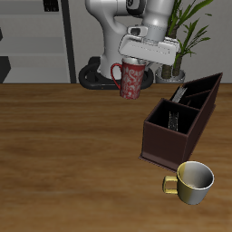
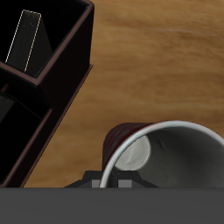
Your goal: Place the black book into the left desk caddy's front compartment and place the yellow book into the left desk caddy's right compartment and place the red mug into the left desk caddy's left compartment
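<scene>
Mug (image 1: 131,80), red with a mottled pinkish pattern and a red handle, hangs clear above the tabletop's back part, carried by the gripper (image 1: 136,60), whose fingers clamp its rim from above. Going near to far: a gold-yellow and silvery white mug (image 1: 194,181) with a glossy, smooth glaze stands by the tabletop's front edge, just in front of the caddy (image 1: 181,122); the caddy is a dark brown box with sloped walls running back toward the far edge; a black book (image 1: 180,93) already stands in it. The wrist view shows the red mug's rounded grey inside (image 2: 166,166) and the caddy's walls (image 2: 61,70) beside it. To do this step well, I would carry the mug level over the narrow left compartment, centre it between the walls, and lower it upright before letting go.
</scene>
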